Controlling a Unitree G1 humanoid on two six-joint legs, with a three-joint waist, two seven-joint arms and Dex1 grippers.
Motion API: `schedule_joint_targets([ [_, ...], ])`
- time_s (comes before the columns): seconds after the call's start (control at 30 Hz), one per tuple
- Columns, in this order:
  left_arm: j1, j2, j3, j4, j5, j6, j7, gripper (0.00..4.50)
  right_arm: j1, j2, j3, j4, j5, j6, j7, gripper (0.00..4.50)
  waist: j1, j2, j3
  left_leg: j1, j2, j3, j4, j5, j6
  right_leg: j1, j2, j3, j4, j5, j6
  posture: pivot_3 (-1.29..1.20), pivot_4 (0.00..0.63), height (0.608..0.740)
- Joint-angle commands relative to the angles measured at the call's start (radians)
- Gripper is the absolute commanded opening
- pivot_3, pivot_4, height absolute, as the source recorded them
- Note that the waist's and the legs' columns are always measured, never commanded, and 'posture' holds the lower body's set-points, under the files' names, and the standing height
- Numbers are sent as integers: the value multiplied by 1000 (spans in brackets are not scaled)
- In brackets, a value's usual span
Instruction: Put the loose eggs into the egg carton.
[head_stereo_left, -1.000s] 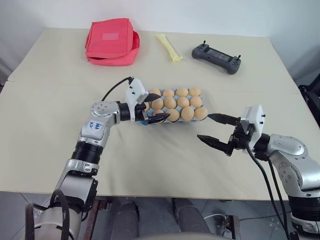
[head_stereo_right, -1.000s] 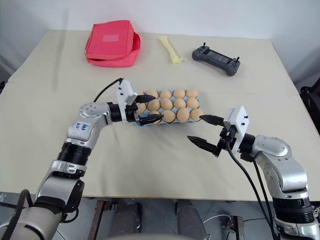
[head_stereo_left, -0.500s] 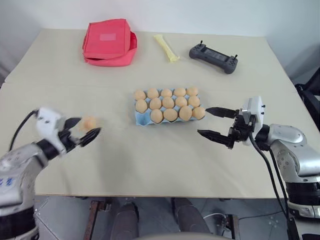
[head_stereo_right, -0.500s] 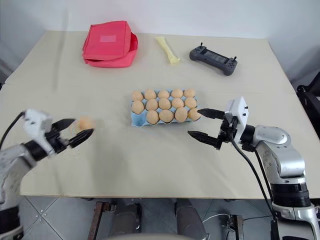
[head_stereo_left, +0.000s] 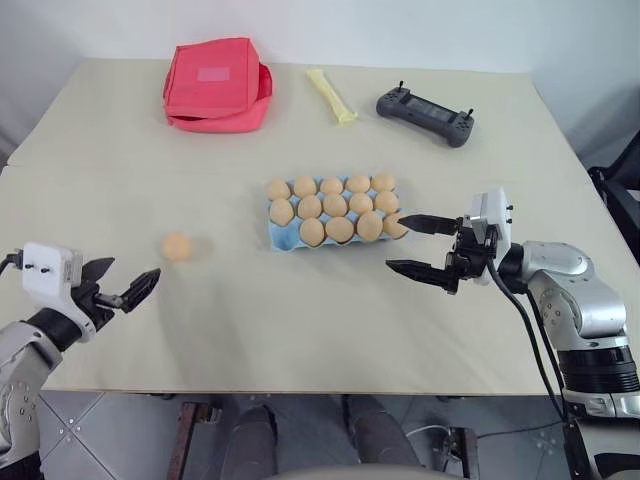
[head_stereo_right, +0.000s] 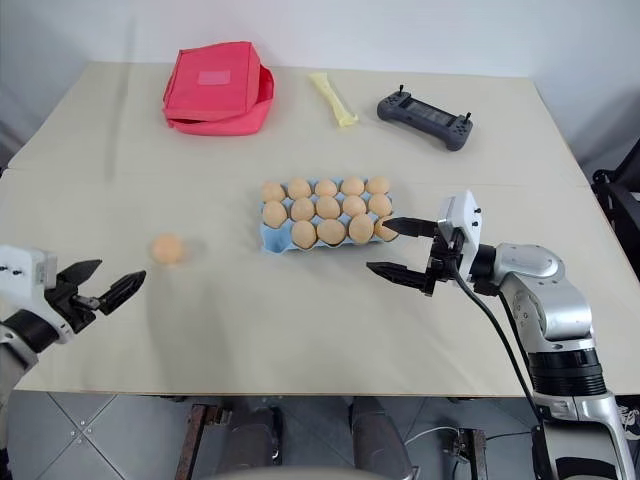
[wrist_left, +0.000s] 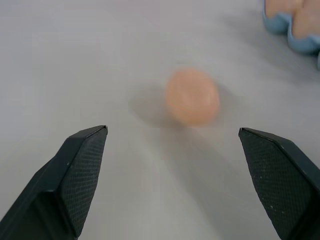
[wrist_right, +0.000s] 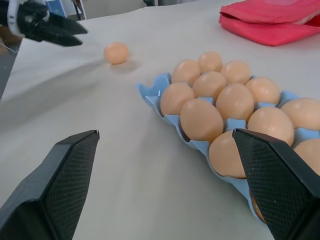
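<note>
One loose egg (head_stereo_left: 177, 247) lies on the table left of the egg carton (head_stereo_left: 284, 237); it also shows as the egg (wrist_left: 192, 96) in the left wrist view. The light blue carton holds several eggs, and its front-left cup is empty. My left gripper (head_stereo_left: 128, 280) hovers open near the table's front left, a little short of the loose egg, with nothing between its fingers. My right gripper (head_stereo_left: 395, 241) stands open just right of the carton's front-right corner, pointing left at it, and is empty.
A red fabric pouch (head_stereo_left: 215, 84) sits at the back left. A yellow strip (head_stereo_left: 334, 94) and a dark handheld controller (head_stereo_left: 424, 114) lie at the back. The table's front edge is close below my left gripper.
My left arm has swung from the carton's front-left corner out to the table's front left, uncovering the loose egg. The right gripper has stayed almost still.
</note>
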Motion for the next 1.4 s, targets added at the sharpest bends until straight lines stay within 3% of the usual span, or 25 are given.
schedule_joint_targets([
  [0.03, -94, 25, -94, 96, 41, -67, -11, 4491, -1, -2, -20, -39, 1, -17, -6, 4500, -3, 0, 0, 0, 0, 0, 0, 0, 0, 0, 0, 0, 0, 0, -1, 0, 150, 740],
  [0.33, -249, 29, -299, 338, 118, -165, -83, 4491, 49, -22, -49, -98, 15, -4, -34, 4500, -10, 0, 0, 0, 1, 1, -5, 0, -1, -3, 1, 0, 0, 2, 4, 0, 150, 740],
  [0.53, -252, 33, -312, 339, 121, -171, -91, 2646, 88, -32, -69, -127, 22, 0, -42, 4500, -4, 0, 0, -1, 1, 1, -4, 0, -1, -3, 1, 0, 0, 2, 5, 0, 150, 740],
  [0.57, -250, 37, -311, 333, 120, -177, -95, 2181, 91, -32, -71, -129, 22, 0, -42, 4500, -4, 0, 0, -1, 1, 1, -3, 0, -1, -2, 1, 0, 0, 2, 5, 0, 150, 740],
  [0.63, -254, 43, -310, 315, 116, -185, -107, 1831, 95, -32, -74, -131, 21, 0, -42, 4500, -4, 0, 0, -1, 1, 1, -2, 0, -1, -2, 1, 0, 0, 3, 5, 0, 150, 740],
  [0.97, -452, -26, -422, 253, 53, -172, -193, 1817, 75, -19, -66, -121, 11, -9, -56, 4500, 7, 0, 0, -1, 1, 1, -1, 0, -1, -1, 1, 0, 0, 3, 6, 0, 150, 740],
  [1.17, -618, -135, -588, 425, 111, -259, -288, 1817, 116, -13, -83, -159, 15, -9, -97, 4500, 21, 0, 0, -1, 0, 1, -1, 0, -1, -1, 1, 0, 0, 3, 6, 0, 150, 740],
  [1.4, -719, -191, -669, 630, 188, -368, -358, 1817, 178, -23, -121, -215, 24, -2, -143, 4500, 19, 0, 0, -1, 1, 1, -1, 0, -1, -2, 2, 1, 0, 3, 6, 0, 150, 740],
])
